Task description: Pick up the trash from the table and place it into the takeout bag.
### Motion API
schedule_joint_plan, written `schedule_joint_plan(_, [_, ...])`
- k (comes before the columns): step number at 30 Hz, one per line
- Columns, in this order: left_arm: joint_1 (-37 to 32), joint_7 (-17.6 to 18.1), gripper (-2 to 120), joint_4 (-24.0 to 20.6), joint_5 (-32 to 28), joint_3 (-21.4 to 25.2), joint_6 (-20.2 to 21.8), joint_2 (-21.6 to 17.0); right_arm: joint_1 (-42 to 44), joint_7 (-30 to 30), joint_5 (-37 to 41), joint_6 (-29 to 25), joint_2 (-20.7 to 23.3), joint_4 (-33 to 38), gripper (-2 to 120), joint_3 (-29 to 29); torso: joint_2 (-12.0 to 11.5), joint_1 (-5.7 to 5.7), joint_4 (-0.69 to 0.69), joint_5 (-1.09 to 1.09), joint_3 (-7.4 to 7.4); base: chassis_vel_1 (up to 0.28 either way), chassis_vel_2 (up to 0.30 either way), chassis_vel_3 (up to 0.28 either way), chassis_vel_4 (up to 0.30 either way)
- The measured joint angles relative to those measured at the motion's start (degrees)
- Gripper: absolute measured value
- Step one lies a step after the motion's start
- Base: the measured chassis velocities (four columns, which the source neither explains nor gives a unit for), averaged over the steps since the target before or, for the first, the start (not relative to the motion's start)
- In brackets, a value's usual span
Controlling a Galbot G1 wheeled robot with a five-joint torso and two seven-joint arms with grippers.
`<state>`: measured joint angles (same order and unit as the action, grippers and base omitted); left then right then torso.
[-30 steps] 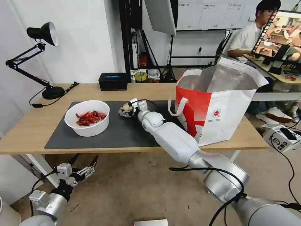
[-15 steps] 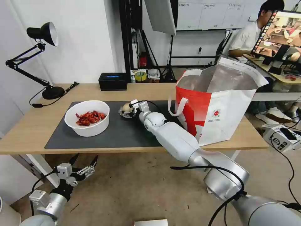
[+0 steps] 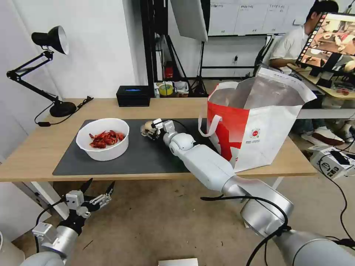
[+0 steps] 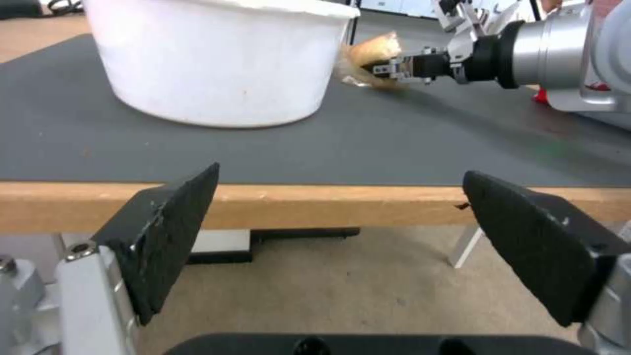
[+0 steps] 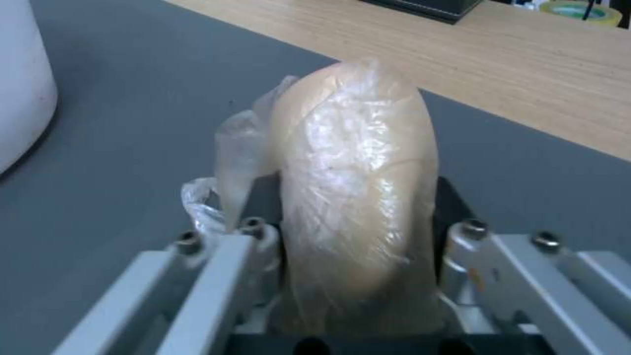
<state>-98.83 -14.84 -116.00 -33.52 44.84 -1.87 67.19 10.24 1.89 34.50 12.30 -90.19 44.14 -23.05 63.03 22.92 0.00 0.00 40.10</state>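
A beige bun [image 3: 148, 126] wrapped in clear film sits in my right gripper [image 3: 151, 130], which is shut on it over the middle of the dark mat [image 3: 148, 155]. Up close, the bun [image 5: 355, 197] is pinched between the two fingers [image 5: 197, 276]. The left wrist view shows the same bun [image 4: 371, 52] held by the right gripper [image 4: 384, 69]. A white bowl of red shells [image 3: 103, 138] stands on the mat to the left. The takeout bag [image 3: 255, 125] stands open on the table's right end. My left gripper [image 3: 97, 190] hangs open below the table's front edge [image 4: 315, 202].
A black tissue box [image 3: 132, 95] stands at the back of the table, and a black desk lamp [image 3: 48, 66] at the back left. Beyond the table are stands and a tape roll [image 3: 166, 89]. Bare floor lies under the table.
The right gripper has closed tighter on the bun and shifted slightly. The left arm has risen a little.
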Motion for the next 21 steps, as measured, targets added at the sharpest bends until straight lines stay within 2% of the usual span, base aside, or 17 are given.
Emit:
schedule_joint_plan(6, [-0.3, -0.03, 100, 0.02, 0.47, -0.27, -0.33, 0.65, 0.54, -0.25, 0.04, 0.12, 0.08, 0.57, 10, 0.25, 0.01, 0.0, 0.0, 0.0, 0.0, 0.0, 0.0, 0.0, 0.0])
schedule_joint_plan(9, [-0.27, -0.03, 100, -0.02, 0.44, -0.19, -0.35, 0.59, 0.8, -0.92, 0.3, 0.2, 0.12, 1.37, 7, 0.4, 0.0, 0.0, 0.0, 0.0, 0.0, 0.0, 0.0, 0.0, 0.0])
schedule_joint_plan(16, [-0.32, 0.08, 100, -0.35, 0.26, 0.15, -0.35, 0.34, 1.87, -3.21, 0.98, 0.49, 0.92, 6.14, 7, 1.33, 0.0, 0.0, 0.01, 0.0, 0.01, 0.0, 0.0, 0.0, 0.0])
schedule_joint_plan(18, [-0.44, 0.16, 100, -0.6, 0.23, 0.28, -0.35, 0.3, 2.74, -5.2, 2.03, 0.53, 2.8, 11.46, 7, 0.94, 0.0, 0.0, 0.01, 0.0, 0.0, 0.0, 0.0, 0.0, 0.0])
schedule_joint_plan(19, [-0.44, 0.16, 100, -0.6, 0.23, 0.28, -0.35, 0.3, 2.74, -5.2, 2.03, 0.53, 2.8, 11.46, 7, 0.94, 0.0, 0.0, 0.01, 0.0, 0.0, 0.0, 0.0, 0.0, 0.0])
schedule_joint_plan(21, [-0.57, 0.19, 100, -0.71, 0.21, 0.38, -0.35, 0.27, 3.67, -6.59, 2.75, 0.54, 5.01, 15.88, 7, 0.24, 0.0, 0.0, 0.01, 0.0, 0.0, 0.0, 0.0, 0.0, 0.0])
